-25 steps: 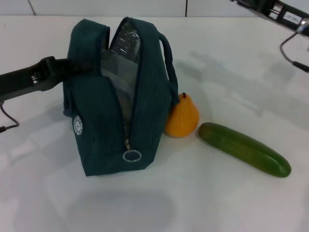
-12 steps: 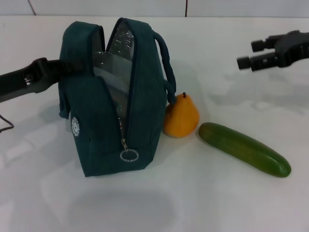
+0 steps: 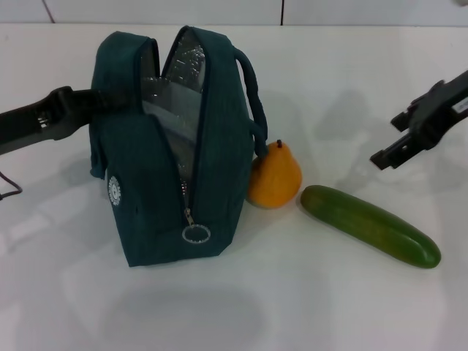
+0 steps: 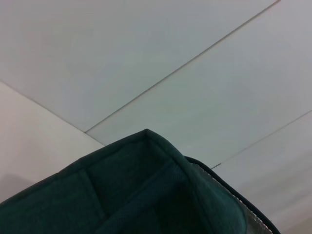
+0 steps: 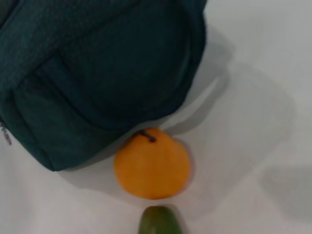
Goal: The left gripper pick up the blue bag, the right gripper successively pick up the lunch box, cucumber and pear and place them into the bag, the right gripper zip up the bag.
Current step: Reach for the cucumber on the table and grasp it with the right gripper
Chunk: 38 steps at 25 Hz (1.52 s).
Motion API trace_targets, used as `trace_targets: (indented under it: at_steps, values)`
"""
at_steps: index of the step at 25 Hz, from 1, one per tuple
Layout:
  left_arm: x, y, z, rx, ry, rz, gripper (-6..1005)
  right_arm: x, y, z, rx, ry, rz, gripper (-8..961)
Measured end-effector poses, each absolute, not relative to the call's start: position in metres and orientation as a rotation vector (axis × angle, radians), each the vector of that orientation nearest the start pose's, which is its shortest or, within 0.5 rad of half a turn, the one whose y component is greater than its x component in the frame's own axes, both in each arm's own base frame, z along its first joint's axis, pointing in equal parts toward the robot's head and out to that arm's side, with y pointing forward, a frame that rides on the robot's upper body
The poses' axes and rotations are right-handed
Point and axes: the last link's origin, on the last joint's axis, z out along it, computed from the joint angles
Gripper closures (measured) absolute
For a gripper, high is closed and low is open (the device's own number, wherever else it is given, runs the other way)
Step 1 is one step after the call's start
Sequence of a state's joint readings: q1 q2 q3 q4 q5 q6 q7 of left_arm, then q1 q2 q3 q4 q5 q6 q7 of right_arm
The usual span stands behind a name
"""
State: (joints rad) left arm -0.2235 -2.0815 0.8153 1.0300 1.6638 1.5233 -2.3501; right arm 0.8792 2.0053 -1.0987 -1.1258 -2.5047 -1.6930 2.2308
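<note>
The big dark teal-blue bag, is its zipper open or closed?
Open: the dark teal-blue fabric bag gapes on top, its silver foil lining showing.

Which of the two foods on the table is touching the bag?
The orange pear: it leans against the blue bag. The green cucumber lies apart, on the pear's far side.

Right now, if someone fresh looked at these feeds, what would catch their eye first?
Most likely the blue bag, standing upright at centre-left of the table with its top gaping open to show silver lining, the left gripper at its far left side. Next, the orange pear tucked against the bag's right side, with the cucumber lying just right of it. The right gripper hovers above the cucumber's far end.
</note>
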Motion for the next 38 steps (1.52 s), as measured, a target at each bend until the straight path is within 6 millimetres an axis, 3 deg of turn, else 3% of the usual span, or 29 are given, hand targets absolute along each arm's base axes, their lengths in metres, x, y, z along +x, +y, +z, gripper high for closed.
trace_targets:
  at_steps: [3,4,10,23,38]
  values:
    - [-0.279,0.299,0.071,-2.111,-1.660,-1.108,954,0.128,0.398,0.029,-2.845,0.650,-0.432,81]
    - [-0.279,0.299,0.071,-2.112,-1.660,-1.109,954,0.118,0.397,0.019,-2.863,0.656,-0.478,81]
    - [-0.280,0.299,0.067,-2.111,-1.671,-1.113,954,0.109,0.393,-0.006,-2.913,0.646,-0.554,82]
    - [-0.280,0.301,0.065,-2.116,-1.667,-1.121,954,0.119,0.387,-0.046,-2.937,0.623,-0.718,83]
    - [-0.277,0.303,0.064,-2.126,-1.664,-1.125,954,0.132,0.389,-0.062,-2.902,0.595,-0.752,92]
